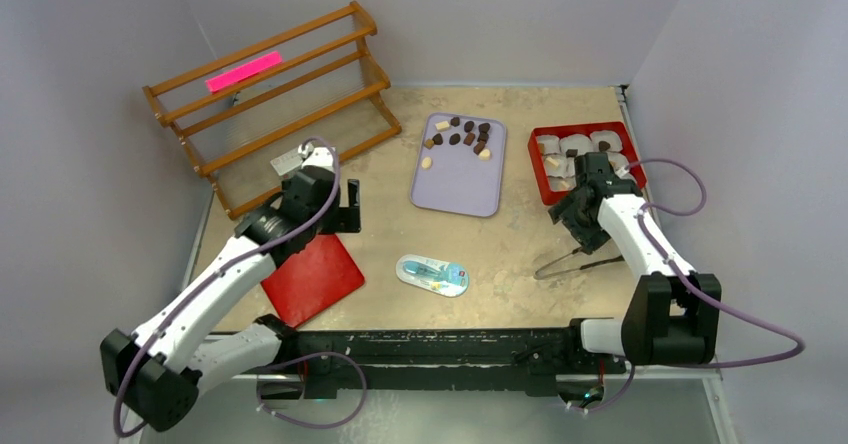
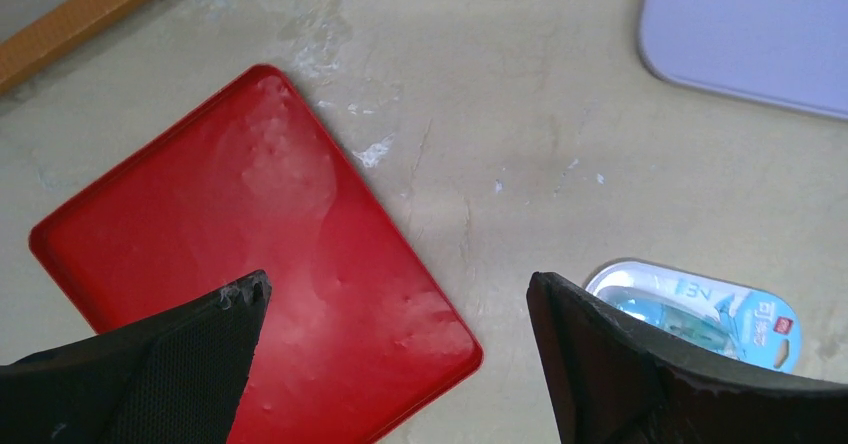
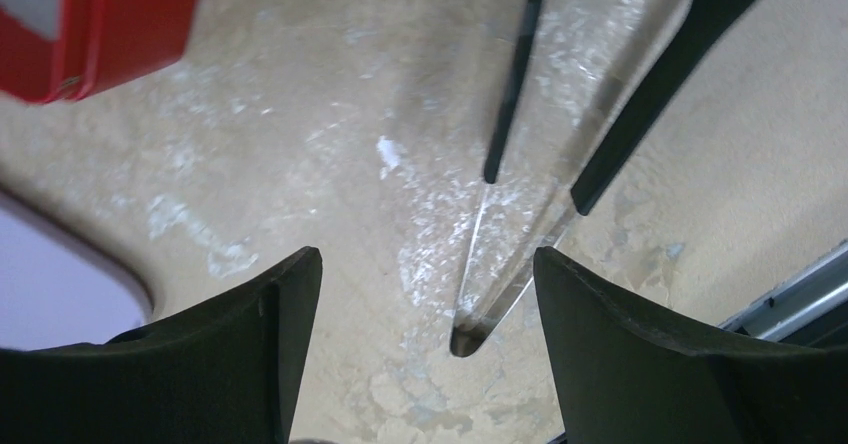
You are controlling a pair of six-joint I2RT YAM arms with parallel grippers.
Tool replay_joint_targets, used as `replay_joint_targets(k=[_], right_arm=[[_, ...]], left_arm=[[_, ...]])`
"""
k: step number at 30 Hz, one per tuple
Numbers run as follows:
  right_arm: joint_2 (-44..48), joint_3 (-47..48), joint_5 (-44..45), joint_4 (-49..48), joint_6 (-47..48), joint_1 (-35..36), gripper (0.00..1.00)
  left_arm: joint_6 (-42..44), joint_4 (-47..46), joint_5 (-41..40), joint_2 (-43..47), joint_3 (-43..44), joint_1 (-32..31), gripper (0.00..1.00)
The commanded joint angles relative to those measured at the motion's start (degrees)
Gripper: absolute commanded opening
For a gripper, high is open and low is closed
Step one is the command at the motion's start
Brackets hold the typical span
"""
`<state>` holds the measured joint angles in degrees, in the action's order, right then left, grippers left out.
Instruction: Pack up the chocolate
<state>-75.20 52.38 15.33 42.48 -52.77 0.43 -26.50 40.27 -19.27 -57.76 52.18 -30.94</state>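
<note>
Packing is only partly done, by my reading: most of the chocolate (image 1: pixel 462 134) is sitting loose on the lavender tray (image 1: pixel 455 192), about a dozen dark and pale pieces. The red box (image 1: pixel 539 169) of paper cups (image 1: pixel 577 146) is showing several dark and pale pieces seated, though the arm is hiding some. Single pieces are too small to give a heading. The scatter's long axis is running left to right across the tray's far end. Right tool (image 3: pixel 425 264) is hanging released above the tongs (image 3: pixel 480 294), which are lying on the desk (image 3: pixel 330 164). Left tool (image 2: pixel 398 284) is spread wide, grasping nothing, over the red lid (image 2: pixel 250 214).
</note>
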Motion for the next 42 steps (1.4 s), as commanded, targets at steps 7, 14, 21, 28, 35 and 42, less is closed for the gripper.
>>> replay_joint_targets(k=[7, 14, 21, 28, 35, 42], right_arm=[[8.3, -1.7, -27.5, -17.2, 25.8, 1.8, 0.76], [18.8, -9.6, -46.9, -31.1, 30.7, 1.8, 0.76], [21.7, -11.5, -52.5, -33.4, 30.1, 1.8, 0.75], [22.5, -12.9, -53.7, -34.3, 29.4, 1.8, 0.70], [23.1, -13.2, -52.8, -33.4, 29.9, 1.8, 0.69], [22.4, -13.3, -52.5, -33.8, 27.7, 2.0, 0.67]], left_arm=[[-10.8, -2.6, 7.5, -12.8, 2.4, 12.9, 0.91], [-14.5, -3.9, 7.6, -21.3, 2.3, 13.9, 0.80], [-15.5, -6.3, 7.5, -27.1, 1.4, 15.4, 0.74], [-16.5, -7.8, 7.8, -32.4, 2.0, 15.6, 0.62], [-16.9, -8.6, 8.9, -36.4, 1.3, 15.6, 0.29], [-17.0, -8.9, 10.4, -36.4, -0.4, 15.6, 0.06]])
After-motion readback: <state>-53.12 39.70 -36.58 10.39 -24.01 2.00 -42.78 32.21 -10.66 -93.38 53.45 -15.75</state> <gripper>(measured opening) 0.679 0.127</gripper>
